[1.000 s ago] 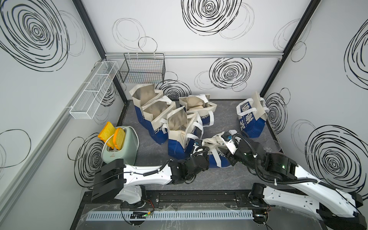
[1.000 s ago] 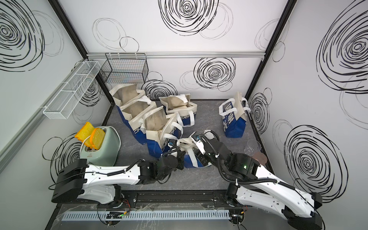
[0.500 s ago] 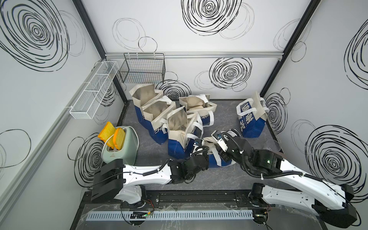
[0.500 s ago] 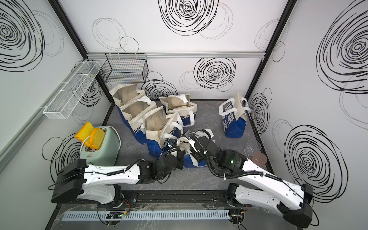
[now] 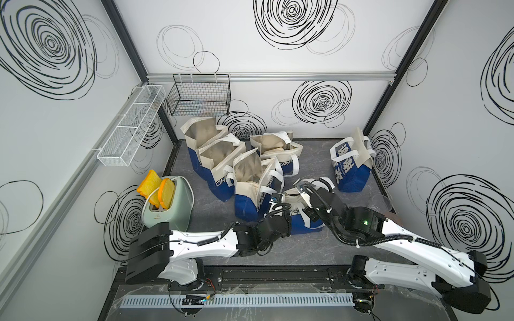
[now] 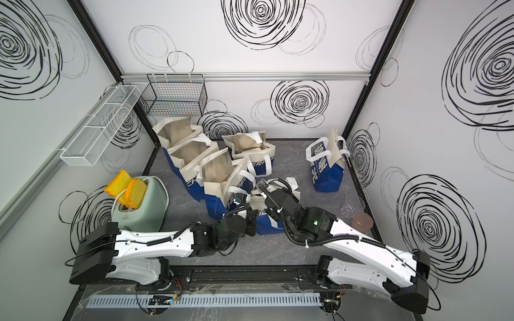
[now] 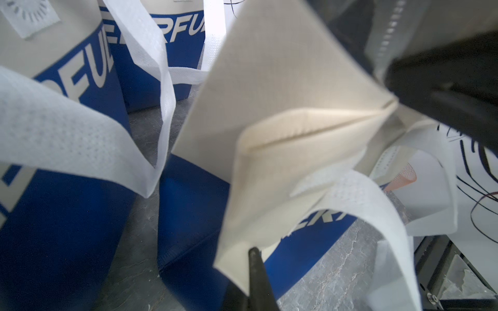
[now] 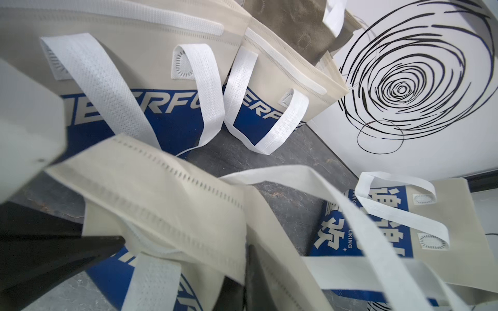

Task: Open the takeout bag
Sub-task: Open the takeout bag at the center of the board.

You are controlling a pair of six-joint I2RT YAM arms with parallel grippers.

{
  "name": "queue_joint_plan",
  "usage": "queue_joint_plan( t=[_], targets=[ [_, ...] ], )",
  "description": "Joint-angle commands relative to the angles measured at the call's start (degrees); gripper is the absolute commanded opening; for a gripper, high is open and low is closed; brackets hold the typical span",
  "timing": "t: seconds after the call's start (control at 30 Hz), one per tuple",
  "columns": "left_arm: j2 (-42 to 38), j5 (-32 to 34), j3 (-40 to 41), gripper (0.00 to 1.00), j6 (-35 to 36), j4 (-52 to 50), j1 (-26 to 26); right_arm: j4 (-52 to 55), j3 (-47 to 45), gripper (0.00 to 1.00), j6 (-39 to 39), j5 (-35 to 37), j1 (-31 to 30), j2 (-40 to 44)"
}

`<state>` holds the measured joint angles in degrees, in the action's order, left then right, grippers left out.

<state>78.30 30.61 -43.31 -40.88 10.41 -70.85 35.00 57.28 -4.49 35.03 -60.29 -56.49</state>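
Bare floor [image 5: 311, 247] frontward; left end effector [image 7: 253, 255], right end effector [image 8: 244, 277] pinch bag [image 7: 283, 80] rim.

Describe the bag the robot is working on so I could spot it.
Find the grey table, then its front, before the cluster of open bags. The takeout bag is the frontmost one; unlike the rest, its cream top is gripped by fingers.

right gripper [image 5: 303, 194] moved in over the takeout bag [image 5: 297, 225], jaws closed from open onto its cream top edge

White walls [image 5: 250, 91] with black scribbled swirls enclose a grey marbled floor [image 5: 319, 250].
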Motion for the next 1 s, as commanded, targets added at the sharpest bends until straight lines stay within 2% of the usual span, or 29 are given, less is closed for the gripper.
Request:
queue_joint_plan(
  t=[0.0,0.13,0.4,0.73,0.97],
  targets=[
    [0.45,-1.67,2.98,0.0,-0.1,-8.17,0.23,-0.05,4.61,0.0,-1.87,-2.1,3.68,0.44],
    [-0.03,-1.71,4.31,0.0,-0.93,-8.5,0.25,3.89,9.08,0.0,-3.17,-10.85,9.51,-0.18],
    [0.39,-1.65,5.17,0.0,-1.13,-8.81,-0.23,6.31,18.23,0.0,-5.55,-18.97,15.89,-3.13],
    [1.55,-1.1,4.62,0.0,-0.18,-9.79,-0.97,8.29,24.91,0.0,-1.71,-34.02,24.79,-7.07],
    [1.93,-0.82,4.11,0.0,0.53,-10.26,-1.13,10.01,28.57,0.0,-1.23,-37.89,28.16,-9.65]
  ],
)
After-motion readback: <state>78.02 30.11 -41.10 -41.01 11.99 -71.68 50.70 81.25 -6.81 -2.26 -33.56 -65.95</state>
